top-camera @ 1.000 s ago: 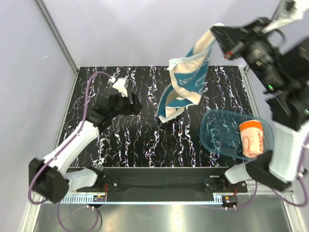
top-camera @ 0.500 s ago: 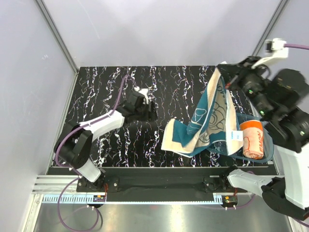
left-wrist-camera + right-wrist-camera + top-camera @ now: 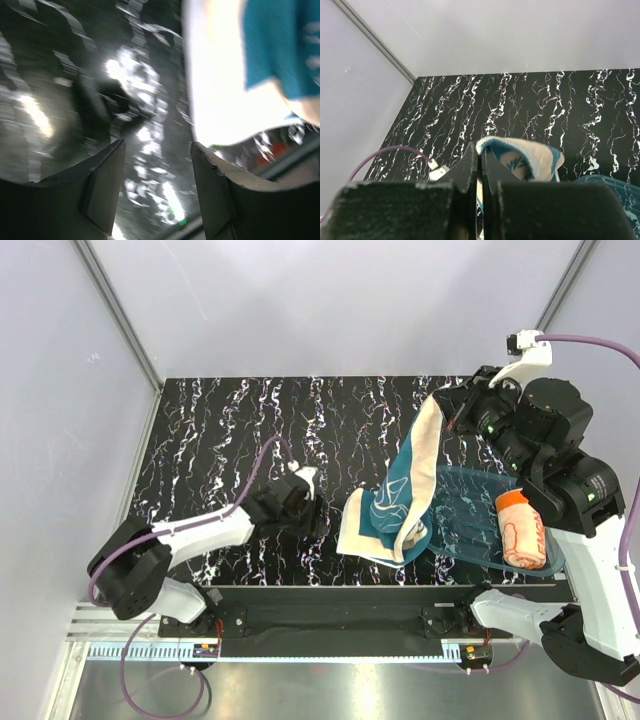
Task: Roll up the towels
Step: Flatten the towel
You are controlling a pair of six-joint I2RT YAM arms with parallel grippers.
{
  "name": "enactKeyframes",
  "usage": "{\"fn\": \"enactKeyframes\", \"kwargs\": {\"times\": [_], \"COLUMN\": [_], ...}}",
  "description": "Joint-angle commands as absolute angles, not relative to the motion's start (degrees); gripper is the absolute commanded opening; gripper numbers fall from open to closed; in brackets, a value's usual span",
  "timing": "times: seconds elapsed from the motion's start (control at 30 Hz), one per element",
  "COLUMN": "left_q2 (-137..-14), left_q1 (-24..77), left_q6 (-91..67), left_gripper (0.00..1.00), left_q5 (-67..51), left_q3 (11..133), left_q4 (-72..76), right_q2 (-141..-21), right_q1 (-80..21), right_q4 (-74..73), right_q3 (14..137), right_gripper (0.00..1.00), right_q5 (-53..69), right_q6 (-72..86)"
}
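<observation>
My right gripper [image 3: 447,412] is shut on the top edge of the teal towel [image 3: 400,490], which hangs from it with its cream underside showing. The towel's lower end lies crumpled on the table. In the right wrist view the gripper [image 3: 481,156] pinches the towel's folded edge [image 3: 530,157]. My left gripper [image 3: 316,516] is open and low over the table, just left of the towel's lower edge. In the left wrist view the gripper [image 3: 157,165] is empty, with the towel [image 3: 225,75] ahead and to the right. The orange towel [image 3: 522,530] lies rolled in the tray.
A translucent blue plastic tray [image 3: 462,515] sits at the table's near right, partly behind the hanging towel; its corner shows in the right wrist view [image 3: 615,192]. The black marbled table [image 3: 230,430] is walled by grey panels on the left and at the back.
My right gripper has lowered the teal towel and drawn it nearer, so its lower end now rests on the table. My left gripper has moved nearer and right, up to the towel's edge.
</observation>
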State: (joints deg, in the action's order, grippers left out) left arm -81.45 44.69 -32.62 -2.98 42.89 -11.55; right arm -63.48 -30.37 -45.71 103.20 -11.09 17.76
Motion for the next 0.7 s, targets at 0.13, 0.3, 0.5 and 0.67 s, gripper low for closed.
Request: {"fn": "enactKeyframes", "kwargs": {"times": [0.13, 0.3, 0.5, 0.67], "left_q2": [-83.1, -87.2, -90.3, -91.3], "left_q1": [50.4, 50.9, 53.0, 54.2], "left_q6": [-42.7, -47.2, -49.7, -52.0], "left_gripper": [0.60, 0.60, 0.60, 0.59], "left_q5": [-6.5, -7.7, -8.4, -8.0], "left_q3": [39.4, 39.5, 40.3, 40.3], "left_q4": [-0.3, 4.5, 4.4, 4.2], "right_q2": [-62.8, -62.6, -61.3, -61.2], "right_q1": [-30.5, -30.4, -30.4, -30.4], "right_q4": [-42.1, -43.4, -42.9, -42.9], "right_q3": [101.2, 101.0, 99.4, 99.2], "right_gripper": [0.00, 0.00, 0.00, 0.00], "right_q5": [-11.5, -11.9, -13.4, -13.7], "right_q6": [19.2, 19.0, 18.8, 19.1]}}
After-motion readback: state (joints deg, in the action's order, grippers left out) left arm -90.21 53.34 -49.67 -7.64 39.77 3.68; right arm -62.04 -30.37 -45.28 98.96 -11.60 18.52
